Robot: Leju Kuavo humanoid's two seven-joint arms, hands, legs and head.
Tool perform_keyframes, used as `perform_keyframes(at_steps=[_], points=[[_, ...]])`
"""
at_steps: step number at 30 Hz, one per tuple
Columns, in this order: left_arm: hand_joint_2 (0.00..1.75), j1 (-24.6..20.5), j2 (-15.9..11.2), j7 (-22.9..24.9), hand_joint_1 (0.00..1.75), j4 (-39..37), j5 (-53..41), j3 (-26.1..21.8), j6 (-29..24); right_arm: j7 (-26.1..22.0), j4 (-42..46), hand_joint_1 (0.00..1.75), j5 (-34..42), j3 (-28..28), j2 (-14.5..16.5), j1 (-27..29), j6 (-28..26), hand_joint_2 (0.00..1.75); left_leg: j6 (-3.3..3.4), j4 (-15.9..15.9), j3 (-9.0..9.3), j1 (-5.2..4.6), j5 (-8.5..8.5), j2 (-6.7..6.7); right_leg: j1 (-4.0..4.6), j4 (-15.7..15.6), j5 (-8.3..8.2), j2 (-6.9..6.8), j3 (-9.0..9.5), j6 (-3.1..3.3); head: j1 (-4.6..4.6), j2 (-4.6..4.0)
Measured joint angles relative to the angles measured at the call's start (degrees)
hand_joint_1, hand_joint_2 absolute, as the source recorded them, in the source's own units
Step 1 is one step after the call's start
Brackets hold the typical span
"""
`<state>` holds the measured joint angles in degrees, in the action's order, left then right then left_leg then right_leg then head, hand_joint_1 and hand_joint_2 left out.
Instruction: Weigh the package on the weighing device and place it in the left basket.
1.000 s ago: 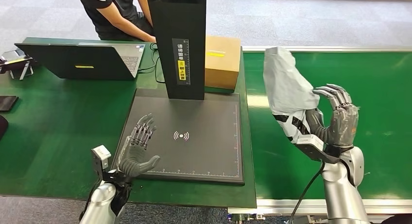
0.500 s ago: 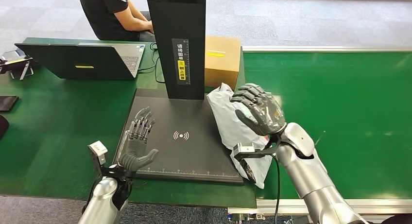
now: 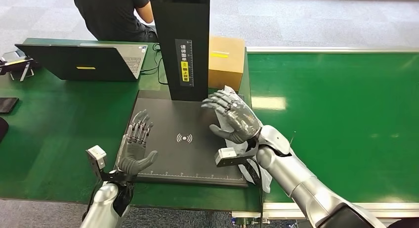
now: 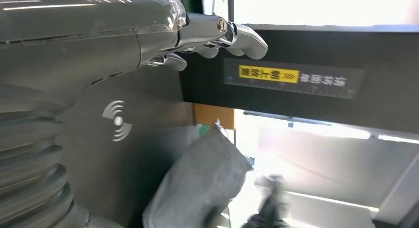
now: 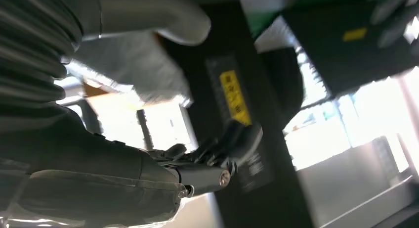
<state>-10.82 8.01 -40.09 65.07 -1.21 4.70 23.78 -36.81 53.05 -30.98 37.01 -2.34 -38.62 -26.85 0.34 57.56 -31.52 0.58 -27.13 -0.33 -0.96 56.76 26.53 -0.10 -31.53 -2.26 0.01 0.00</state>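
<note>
While under the right hand, grey package, on scale

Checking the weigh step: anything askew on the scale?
Yes. The grey package, lying loose under the right hand, sits at the weighing plate's right edge, its lower end overhanging toward the green belt, not centred.

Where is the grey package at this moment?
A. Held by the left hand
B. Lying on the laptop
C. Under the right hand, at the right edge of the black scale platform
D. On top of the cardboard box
C: the grey package lies loose under the right hand, at the right edge of the black scale platform.
</note>
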Motion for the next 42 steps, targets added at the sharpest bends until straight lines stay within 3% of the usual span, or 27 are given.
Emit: perform_keyframes(at_steps=[4,9,12,15,19,21,29,33,36,42], points=[[1.75,1.4,-0.1,0.1,0.00,0.5,-0.6,-0.7,-0.3,-0.2,4.4,0.00,5.3,-7.2,-0.1,4.1,-4.7,1.75,0.01,0.0,-0.04,-0.01,-0.01,-0.01,-0.01,0.0,0.00,-0.01,-0.02,0.00,0.02,0.00],[1.75,1.7,-0.1,0.4,0.00,0.7,-1.1,-1.1,-0.1,-0.3,17.2,0.00,14.5,-14.4,-1.4,11.2,-9.9,1.75,0.02,0.0,-0.13,-0.03,-0.02,-0.01,-0.03,0.0,0.00,-0.01,-0.14,0.00,0.00,0.00],[1.75,1.7,-0.1,0.5,0.00,0.7,-1.2,-1.1,-0.2,-0.3,23.6,0.00,16.7,-17.3,-2.6,14.3,-10.3,1.75,0.01,0.0,-0.15,-0.03,-0.03,0.00,-0.03,0.0,0.00,0.01,-0.17,0.00,0.01,0.00],[1.75,1.8,-0.1,0.4,0.00,0.7,-1.1,-1.1,-0.5,1.8,24.9,0.00,15.8,-22.1,-2.7,15.8,-2.6,1.75,0.01,0.0,-0.16,-0.03,-0.02,0.02,-0.03,0.0,-0.02,0.03,-0.18,0.02,0.01,0.00],[1.75,2.3,-0.1,0.1,0.00,0.8,-1.3,-1.2,-0.3,11.5,19.8,0.00,13.2,-28.6,-2.6,14.9,14.8,1.75,0.03,0.0,-0.19,-0.03,0.04,-0.02,-0.03,0.0,-0.05,-0.04,-0.17,0.02,0.01,0.00],[1.75,2.4,-0.2,0.0,0.00,0.8,-1.9,-1.3,0.1,14.7,15.3,0.00,12.5,-31.6,-2.6,13.8,21.0,1.75,0.05,0.0,-0.21,-0.03,0.08,-0.05,-0.03,0.0,-0.07,-0.08,-0.17,0.02,0.01,0.00],[1.75,2.1,-0.1,0.0,0.00,0.7,-3.2,-1.3,0.6,21.9,2.1,0.00,8.0,-37.1,-2.5,11.5,31.7,1.75,0.04,0.0,-0.26,-0.03,0.08,-0.03,-0.03,0.0,-0.07,-0.07,-0.25,0.03,0.01,0.00],[1.75,1.7,-0.1,0.0,0.00,0.5,-3.5,-1.3,0.6,22.0,-1.9,0.00,6.8,-37.3,-2.5,10.2,35.9,1.75,0.04,0.0,-0.28,-0.03,0.08,-0.01,-0.02,0.0,-0.07,-0.04,-0.29,0.03,0.00,0.00],[1.75,1.6,0.0,0.0,0.00,0.4,-3.6,-1.4,0.6,19.4,-3.9,0.00,6.6,-37.3,-2.5,9.3,38.4,1.75,0.04,0.0,-0.28,-0.03,0.08,-0.01,-0.02,0.0,-0.08,-0.04,-0.29,0.04,0.01,0.00],[1.75,1.3,0.0,0.0,0.00,0.4,-4.2,-1.4,1.5,8.8,-6.0,0.00,15.1,-37.3,-2.4,8.7,55.5,1.75,0.04,0.0,-0.29,-0.03,0.08,-0.02,-0.02,0.0,-0.08,-0.05,-0.30,0.04,0.01,0.00]])
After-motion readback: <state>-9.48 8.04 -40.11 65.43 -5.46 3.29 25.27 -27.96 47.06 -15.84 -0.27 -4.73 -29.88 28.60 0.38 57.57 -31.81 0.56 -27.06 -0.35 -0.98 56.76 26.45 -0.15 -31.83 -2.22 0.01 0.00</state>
